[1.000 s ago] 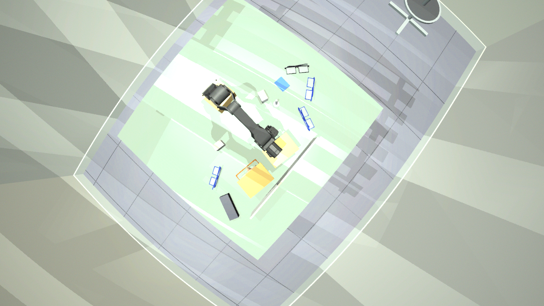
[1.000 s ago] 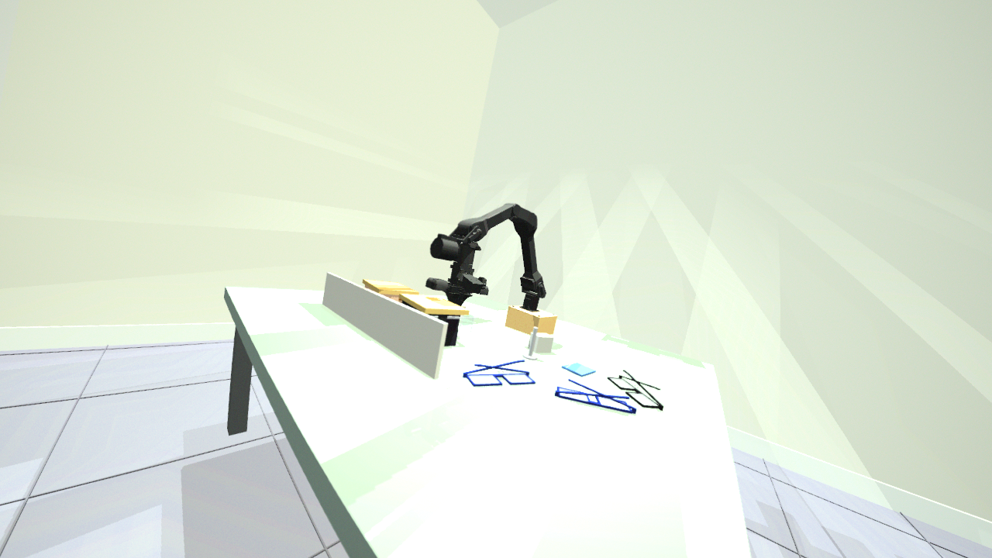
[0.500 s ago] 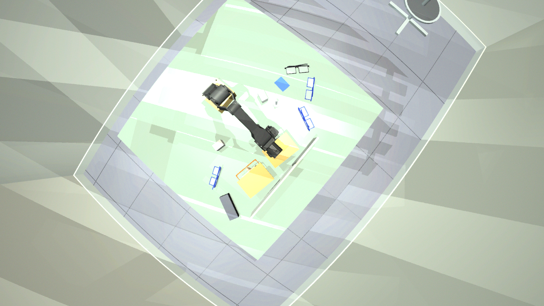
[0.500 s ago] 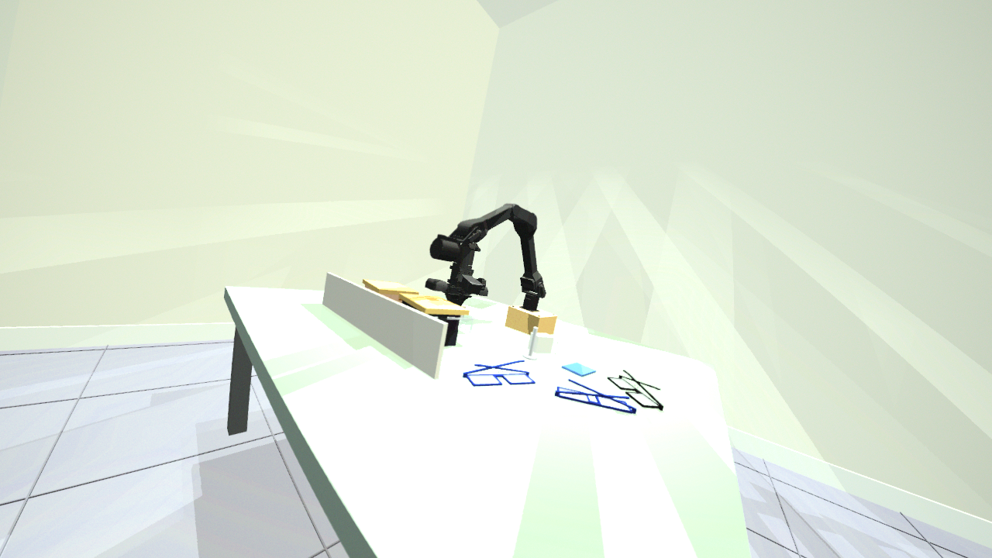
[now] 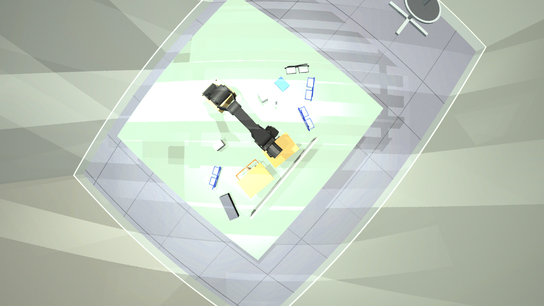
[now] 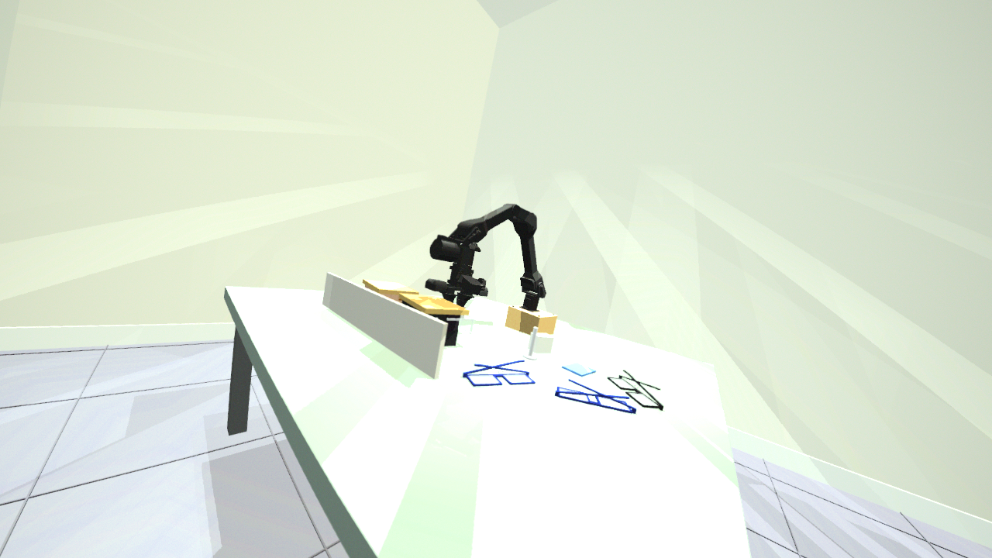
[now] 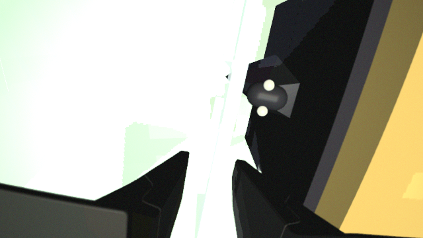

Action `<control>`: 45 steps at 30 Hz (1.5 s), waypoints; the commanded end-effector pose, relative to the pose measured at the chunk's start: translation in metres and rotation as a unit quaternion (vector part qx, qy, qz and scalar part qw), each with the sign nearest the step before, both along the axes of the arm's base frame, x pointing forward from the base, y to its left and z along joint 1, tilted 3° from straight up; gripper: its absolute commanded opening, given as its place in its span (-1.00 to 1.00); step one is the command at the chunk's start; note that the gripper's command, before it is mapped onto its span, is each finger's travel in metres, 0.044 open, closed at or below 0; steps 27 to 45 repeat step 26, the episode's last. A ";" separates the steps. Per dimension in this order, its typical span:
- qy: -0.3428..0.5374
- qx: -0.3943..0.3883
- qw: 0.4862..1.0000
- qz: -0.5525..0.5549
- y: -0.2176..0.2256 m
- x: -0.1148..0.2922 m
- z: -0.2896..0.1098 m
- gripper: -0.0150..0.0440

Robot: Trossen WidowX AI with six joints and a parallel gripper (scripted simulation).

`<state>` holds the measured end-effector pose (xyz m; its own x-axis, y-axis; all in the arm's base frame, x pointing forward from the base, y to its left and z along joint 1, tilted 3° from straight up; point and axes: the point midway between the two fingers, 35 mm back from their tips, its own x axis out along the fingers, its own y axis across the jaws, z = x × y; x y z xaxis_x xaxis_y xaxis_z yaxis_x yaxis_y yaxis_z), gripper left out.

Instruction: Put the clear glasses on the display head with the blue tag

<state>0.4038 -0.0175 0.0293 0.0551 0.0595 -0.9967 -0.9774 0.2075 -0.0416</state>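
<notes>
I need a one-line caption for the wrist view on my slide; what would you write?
Wrist view: the gripper, fingers parted, beside a black display head with a rounded grey nub.

An eyewear display stand in a bare, pale-walled room with a grey tiled floor (image 6: pixel 104 444); a white table (image 6: pixel 555 485) carries a black arm (image 6: pixel 516 229), several blue-framed glasses (image 6: pixel 499 374) and a black-framed pair (image 6: pixel 638 390) laid flat, a blue tag (image 6: pixel 578 369), tan-topped display heads (image 6: pixel 429 303) and an upright grey panel (image 6: pixel 381 322); a round stool (image 5: pixel 422 9) stands on the floor.
</notes>
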 end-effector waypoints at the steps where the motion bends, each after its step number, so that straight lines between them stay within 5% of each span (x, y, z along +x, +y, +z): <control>1: 0.001 0.000 1.000 0.000 -0.001 0.000 0.008 -0.13; 26: 0.006 -0.001 1.000 0.001 0.009 -0.060 0.048 -0.13; 45: 0.006 -0.001 1.000 0.001 0.009 -0.060 0.048 -0.13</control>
